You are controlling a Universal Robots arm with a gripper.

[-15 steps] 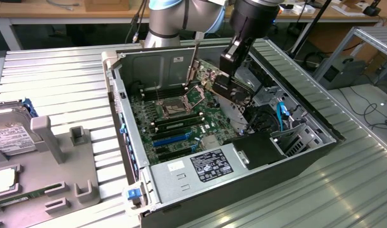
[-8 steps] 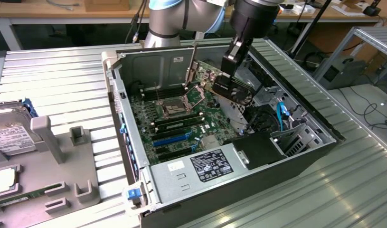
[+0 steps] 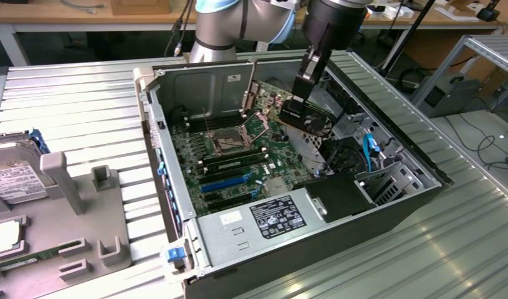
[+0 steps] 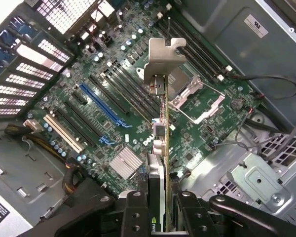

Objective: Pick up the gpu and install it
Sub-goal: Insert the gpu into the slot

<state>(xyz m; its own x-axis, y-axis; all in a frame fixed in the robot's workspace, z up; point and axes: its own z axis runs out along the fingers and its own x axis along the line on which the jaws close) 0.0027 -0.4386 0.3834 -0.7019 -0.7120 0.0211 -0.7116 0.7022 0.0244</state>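
Observation:
My gripper (image 3: 306,93) is shut on the gpu (image 3: 306,119), a thin black card with a fan on one face. I hold it in the air above the open computer case (image 3: 166,156), over the side of the motherboard (image 3: 237,149) toward the exterior view's right. In the wrist view the gpu (image 4: 165,123) is edge-on, its silver bracket (image 4: 163,57) at the far end, and my gripper (image 4: 164,207) clamps it from both sides with its black fingers (image 4: 137,212). The card hangs clear of the board, above the CPU socket (image 4: 195,96) area.
Blue expansion slots (image 4: 101,103) and black ones lie on the board beside the card. Memory sticks (image 3: 229,161), a power supply (image 3: 275,215) and blue cables (image 3: 370,149) crowd the case. A grey fixture (image 3: 62,205) with a hard drive (image 3: 12,177) stands at the exterior view's left.

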